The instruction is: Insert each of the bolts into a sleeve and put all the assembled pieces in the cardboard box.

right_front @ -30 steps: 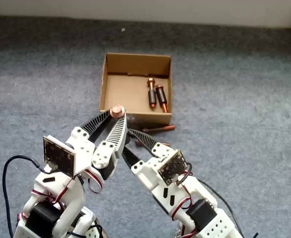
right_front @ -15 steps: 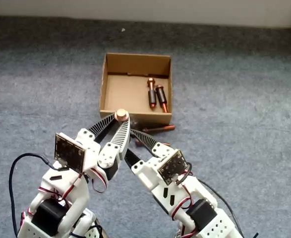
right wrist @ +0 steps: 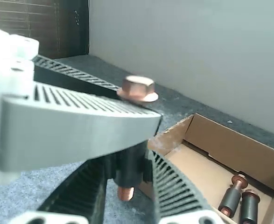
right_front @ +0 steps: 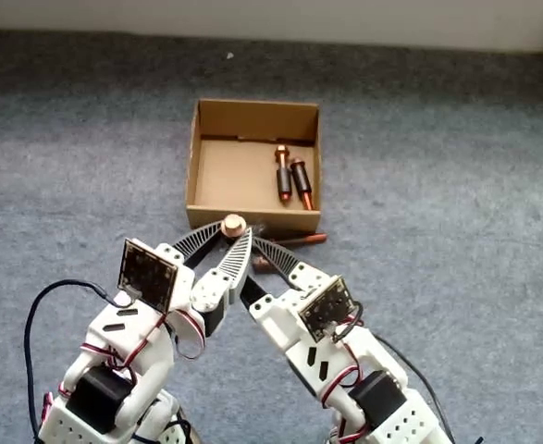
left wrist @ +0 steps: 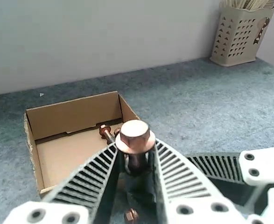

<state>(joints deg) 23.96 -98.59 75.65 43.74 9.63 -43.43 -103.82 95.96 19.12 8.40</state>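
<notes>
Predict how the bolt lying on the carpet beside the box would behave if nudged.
Round and lying flat, the bolt would probably roll, though the carpet likely slows it. It looks metallic, so probably stiff and heavy for its size.

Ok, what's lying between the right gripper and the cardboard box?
A loose bolt lies on the carpet there, along the cardboard box's near wall; the high view shows it.

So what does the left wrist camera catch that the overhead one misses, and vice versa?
Left wrist view: a beige holder of sticks by the wall, and the sleeve under the head of the bolt. High view: the bodies of the left arm and right arm, and a black cable. Both: the cardboard box, and that bolt between the left gripper's fingers.
</notes>
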